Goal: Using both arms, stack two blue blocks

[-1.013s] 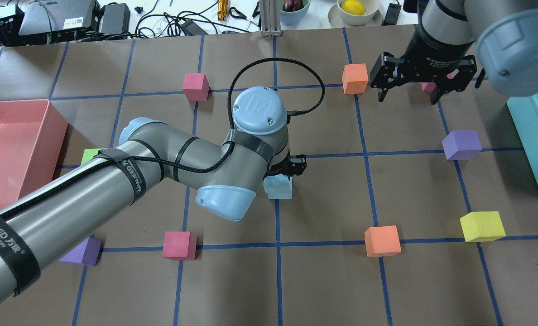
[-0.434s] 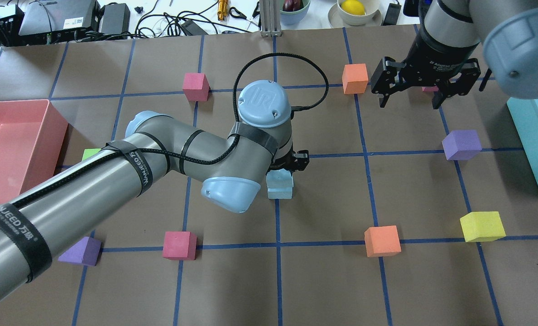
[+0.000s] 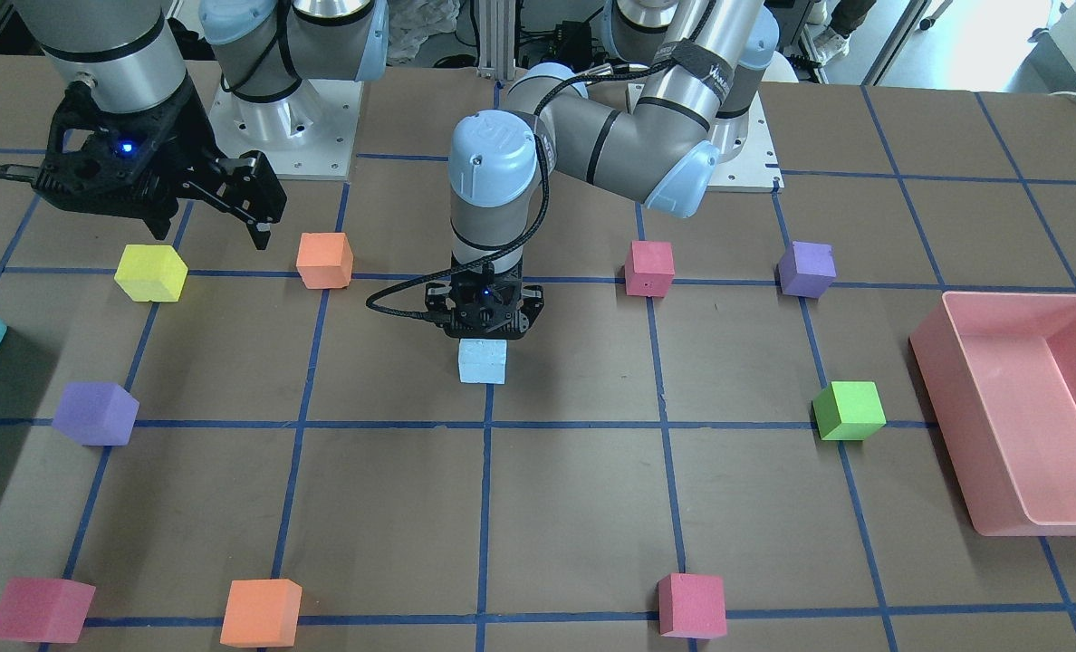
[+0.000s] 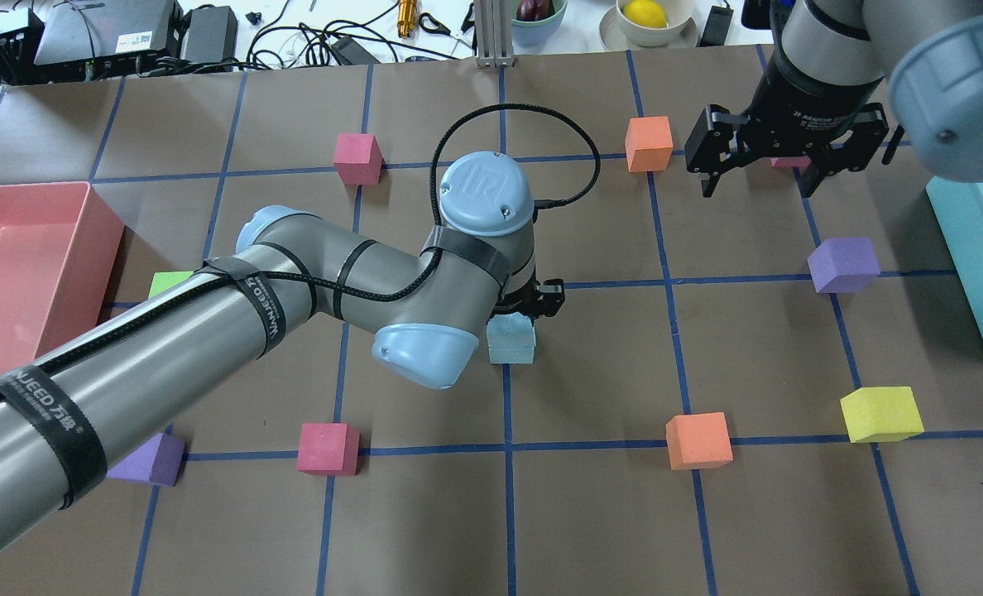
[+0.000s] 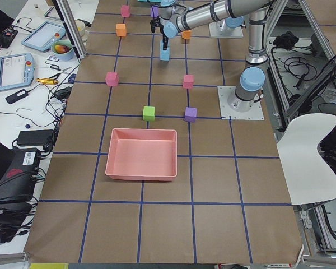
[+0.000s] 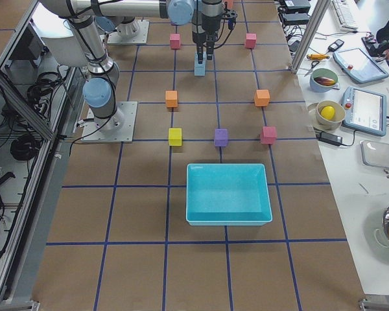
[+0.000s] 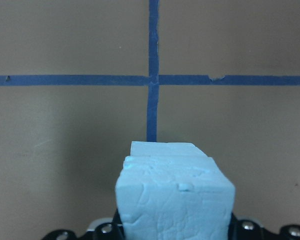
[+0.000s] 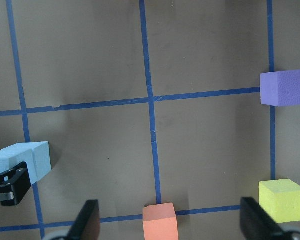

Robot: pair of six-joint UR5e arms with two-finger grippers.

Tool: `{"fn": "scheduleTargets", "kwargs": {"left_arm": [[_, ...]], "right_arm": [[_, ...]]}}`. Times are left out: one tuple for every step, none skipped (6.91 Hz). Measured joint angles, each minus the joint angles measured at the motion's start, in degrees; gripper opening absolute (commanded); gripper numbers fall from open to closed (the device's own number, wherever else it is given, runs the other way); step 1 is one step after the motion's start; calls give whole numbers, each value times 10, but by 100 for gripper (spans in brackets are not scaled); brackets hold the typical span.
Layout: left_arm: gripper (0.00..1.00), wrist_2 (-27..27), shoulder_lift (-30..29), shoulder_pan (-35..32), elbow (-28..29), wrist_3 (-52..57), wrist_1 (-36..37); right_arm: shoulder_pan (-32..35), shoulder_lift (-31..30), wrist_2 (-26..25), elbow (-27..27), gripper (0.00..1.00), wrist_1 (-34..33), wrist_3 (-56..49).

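Two pale blue blocks stand as a stack on the table's middle grid line, between two crossings. In the left wrist view the upper block [image 7: 175, 200] fills the bottom centre. The lower block [image 7: 162, 148] peeks out just beyond it, slightly offset. My left gripper [image 3: 484, 333] points straight down and is shut on the upper block [image 4: 508, 327], which sits on or just above the lower block [image 4: 511, 354]. My right gripper [image 4: 756, 189] is open and empty, held high off to the right. Its wrist view [image 8: 169, 205] shows the blue stack [image 8: 22, 157] at the left edge.
A pink bin [image 4: 28, 248] is at the left and a teal bin [image 4: 967, 248] at the right. Loose cubes lie around the stack: orange [image 4: 698, 440], yellow [image 4: 880, 414], purple [image 4: 843, 265], pink [image 4: 328, 447], pink [image 4: 357, 157], orange [image 4: 649, 142], green [image 4: 169, 283], purple, pink.
My left arm's wrist and elbow have shifted slightly right and away, and the blue stack stays put. My right gripper has drifted a little right and nearer, still open.
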Motion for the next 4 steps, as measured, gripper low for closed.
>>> {"fn": "scheduleTargets", "kwargs": {"left_arm": [[98,0,-2,0,0,-1,1],[100,-1,-3,0,0,-3,0],[100,-1,-3,0,-1,-4,0],[100,-1,-3,0,0,-4,0]], "right_arm": [[0,0,-6,0,100,0,0],[0,-1,-9,0,100,0,-1],[0,-1,-10,1,100,0,-1],[0,-1,-10,1,100,0,-1]]}}
